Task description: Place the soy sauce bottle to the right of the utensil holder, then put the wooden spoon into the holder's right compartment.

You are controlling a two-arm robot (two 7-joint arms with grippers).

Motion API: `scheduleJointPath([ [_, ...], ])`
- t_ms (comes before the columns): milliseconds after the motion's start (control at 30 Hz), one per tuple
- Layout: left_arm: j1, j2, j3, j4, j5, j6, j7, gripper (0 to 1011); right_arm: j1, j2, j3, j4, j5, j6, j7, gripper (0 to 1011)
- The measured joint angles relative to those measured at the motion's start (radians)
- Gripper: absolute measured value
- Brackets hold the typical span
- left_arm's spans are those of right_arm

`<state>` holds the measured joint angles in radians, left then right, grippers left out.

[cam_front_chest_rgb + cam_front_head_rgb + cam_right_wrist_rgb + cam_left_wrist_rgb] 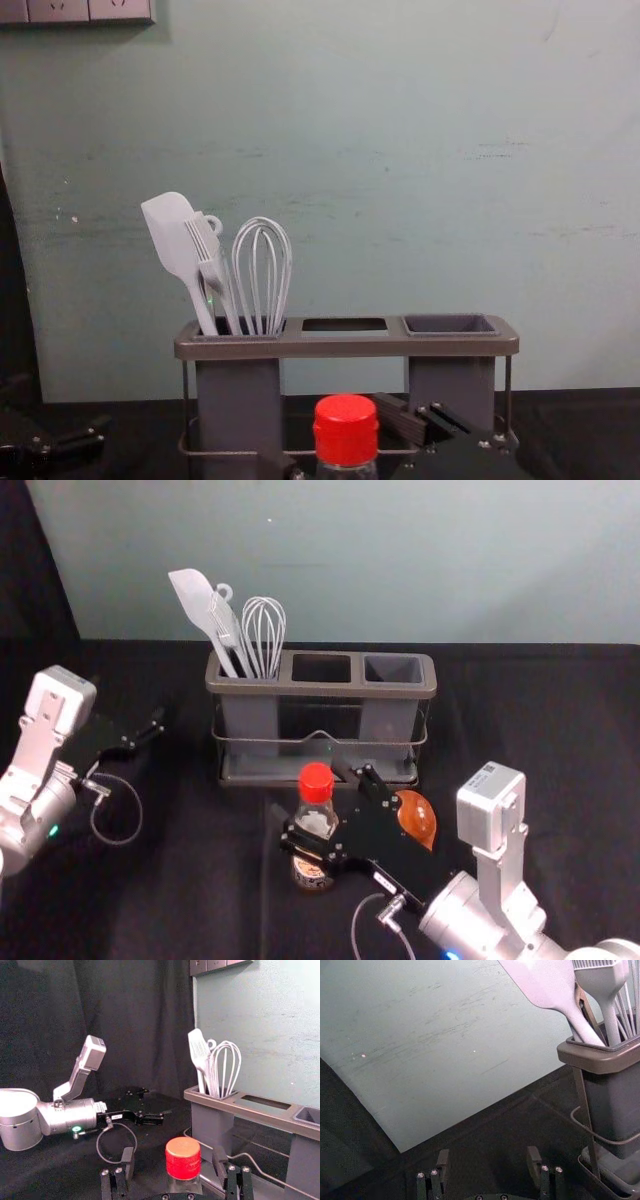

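"Fingers first: right gripper (pixel 174 1152)?"

"Wide, one each side of the soy sauce bottle (pixel 316 823), gap by the red cap (pixel 183 1158), no grip. Left gripper (pixel 488 1152) idle, fingers wide too, off the left end of the utensil holder (pixel 320 689)."

"Bottle where?"

"Upright, in front of the holder, between its ends. Needs to go right."

"Handling?"

"Probably stiff and smooth, a bit slippery. Glass or plastic, can't tell. Weight depends on fill, also can't tell. Treat as breakable."

"Grab where?"

"Body, below the neck, square and level. Not the cap, it could twist. Lift clear, since dragging might tip it."

"Spoon?"

"Wooden spoon (pixel 417 820), bowl just beside the right gripper, handle hidden. Likely light and stiff. Watch for a knock. Right compartment (pixel 393 668) is free for it."

"Surface, room?"

"Dark cloth (pixel 200 890), creased, may bunch under the base. Pale wall (pixel 380 560) behind, dark curtain (pixel 45 1015) at the side, socket panel (pixel 75 10) up high."
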<state>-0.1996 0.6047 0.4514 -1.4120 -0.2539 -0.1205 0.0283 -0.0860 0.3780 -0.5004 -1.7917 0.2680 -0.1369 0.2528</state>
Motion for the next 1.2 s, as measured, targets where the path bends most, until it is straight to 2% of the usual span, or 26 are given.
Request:
scheduleJointPath([
  [133, 0.000, 0.000, 0.000, 0.000, 0.000, 0.000, 0.000, 1000, -0.001, -0.011, 0.006, 0.005, -0.005, 0.000, 0.008, 993],
  [333, 0.000, 0.000, 0.000, 0.000, 0.000, 0.000, 0.000, 1000, -0.007, -0.026, 0.017, 0.008, -0.022, -0.002, 0.015, 873],
  [367, 0.000, 0.000, 0.000, 0.000, 0.000, 0.000, 0.000, 1000, -0.009, -0.029, 0.020, 0.008, -0.024, -0.002, 0.016, 820],
  [567, 0.000, 0.000, 0.000, 0.000, 0.000, 0.000, 0.000, 1000, -0.013, -0.040, 0.029, 0.009, -0.034, -0.003, 0.029, 681],
  [700, 0.000, 0.000, 0.000, 0.000, 0.000, 0.000, 0.000, 1000, -0.017, -0.048, 0.037, 0.009, -0.040, -0.002, 0.040, 512],
  [767, 0.000, 0.000, 0.000, 0.000, 0.000, 0.000, 0.000, 1000, -0.019, -0.052, 0.042, 0.008, -0.043, -0.001, 0.045, 479],
  [833, 0.000, 0.000, 0.000, 0.000, 0.000, 0.000, 0.000, 1000, -0.021, -0.055, 0.045, 0.008, -0.045, 0.000, 0.048, 398],
  [1033, 0.000, 0.000, 0.000, 0.000, 0.000, 0.000, 0.000, 1000, -0.029, -0.061, 0.059, -0.001, -0.046, 0.002, 0.063, 385],
  [1200, 0.000, 0.000, 0.000, 0.000, 0.000, 0.000, 0.000, 1000, -0.044, -0.047, 0.094, -0.044, -0.044, 0.004, 0.076, 384],
])
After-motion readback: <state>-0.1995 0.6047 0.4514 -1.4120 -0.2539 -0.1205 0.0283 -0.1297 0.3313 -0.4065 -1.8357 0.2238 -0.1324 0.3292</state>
